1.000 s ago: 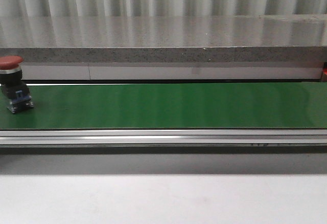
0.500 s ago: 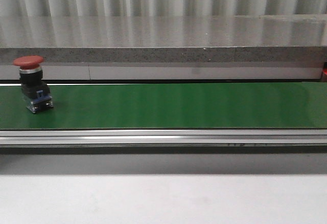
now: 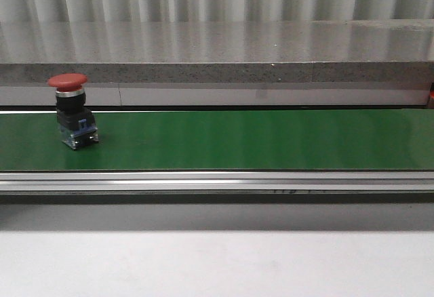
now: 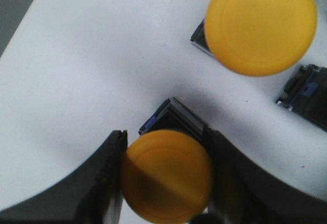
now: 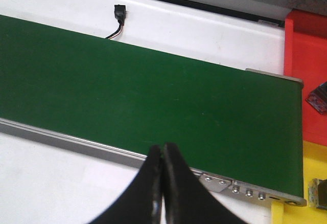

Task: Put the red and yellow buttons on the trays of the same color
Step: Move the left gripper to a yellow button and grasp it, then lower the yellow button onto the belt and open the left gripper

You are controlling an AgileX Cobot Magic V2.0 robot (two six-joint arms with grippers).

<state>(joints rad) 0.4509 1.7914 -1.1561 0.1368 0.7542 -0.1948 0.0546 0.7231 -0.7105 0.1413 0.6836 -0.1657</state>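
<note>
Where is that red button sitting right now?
In the front view, the red button stands upright on the green conveyor belt, near its left end, with nothing else beside it.

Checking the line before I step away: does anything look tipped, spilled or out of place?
Nothing stands out. The red button stands upright on the green belt. The left hand holds a yellow button over the white table; the right hand is shut and holds nothing.

Red button (image 3: 68, 81) — green belt (image 3: 258, 139), yellow buttons (image 4: 260, 25), red tray (image 5: 305, 75)
</note>
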